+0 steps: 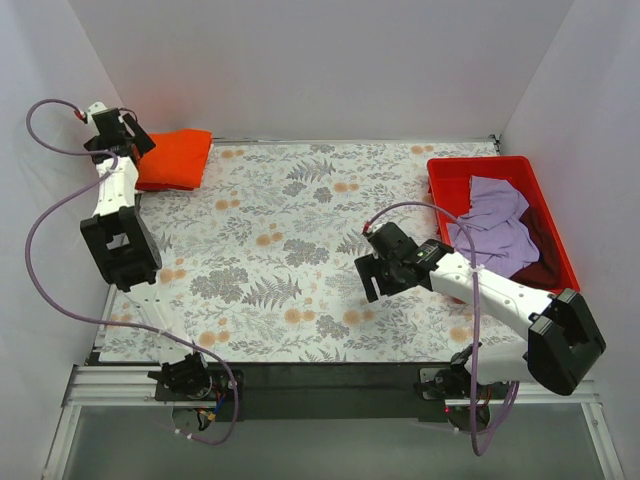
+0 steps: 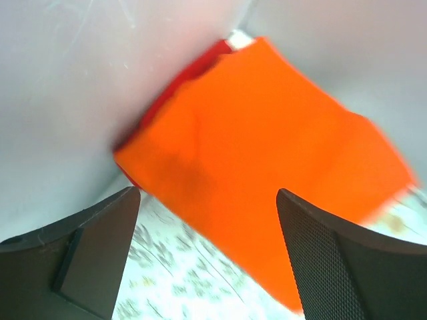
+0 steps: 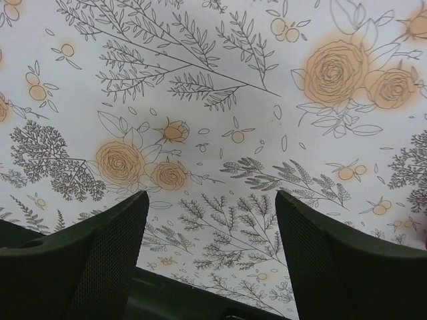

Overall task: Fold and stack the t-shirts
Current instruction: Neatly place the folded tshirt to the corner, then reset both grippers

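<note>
**Top view, L to R.** White walls (image 1: pixel 300 60) close in the table on three sides. A floral-print cloth (image 1: pixel 290 230) (ferns, orange roses) covers the top, w/ a black rail (image 1: pixel 320 390) along the near edge.
- **Far-left corner:** a folded orange t-shirt (image 1: pixel 178 158) lies flat, w/ the left gripper (image 1: pixel 138 140) hanging at its left edge.
- **Centre-right:** the right gripper (image 1: pixel 372 275) hangs over bare cloth, well apart from every tee.
- **Far right:** a red bin (image 1: pixel 452 172) holds a crumpled lavender t-shirt (image 1: pixel 495 225) lying on a dark maroon t-shirt (image 1: pixel 548 268).

**Left wrist view** shows what the top view does not. A deeper red t-shirt (image 2: pixel 179 85) appears as a thin edge under the orange one, next to the wall. The left fingers (image 2: pixel 93 257) are spread wide, w/ the orange tee filling the gap btwn them. Whether they touch it cannot be told.

**Right wrist view:** the right fingers (image 3: pixel 100 260) are likewise spread apart, above the print only.
</note>
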Controlling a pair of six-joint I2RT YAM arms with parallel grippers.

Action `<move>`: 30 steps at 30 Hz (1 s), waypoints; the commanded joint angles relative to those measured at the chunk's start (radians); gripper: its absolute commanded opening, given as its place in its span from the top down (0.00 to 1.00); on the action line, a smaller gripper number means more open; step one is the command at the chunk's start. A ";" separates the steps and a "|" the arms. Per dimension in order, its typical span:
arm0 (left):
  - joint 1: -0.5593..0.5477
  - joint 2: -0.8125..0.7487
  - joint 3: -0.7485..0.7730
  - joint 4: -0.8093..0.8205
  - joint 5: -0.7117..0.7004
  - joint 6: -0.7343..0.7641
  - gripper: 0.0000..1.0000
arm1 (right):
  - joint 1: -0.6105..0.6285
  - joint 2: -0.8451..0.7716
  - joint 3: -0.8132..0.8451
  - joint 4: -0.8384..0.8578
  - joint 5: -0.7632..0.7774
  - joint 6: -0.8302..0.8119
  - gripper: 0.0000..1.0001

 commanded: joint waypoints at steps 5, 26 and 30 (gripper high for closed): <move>-0.133 -0.504 -0.385 -0.002 0.227 -0.156 0.16 | -0.019 -0.144 0.059 -0.060 0.159 0.051 0.15; -0.632 -1.644 -0.920 -0.496 -0.178 -0.308 0.13 | -0.044 -0.770 -0.036 -0.088 0.425 0.008 0.02; -0.632 -1.787 -0.954 -0.545 -0.282 -0.317 0.12 | -0.045 -0.914 -0.072 -0.083 0.440 0.019 0.02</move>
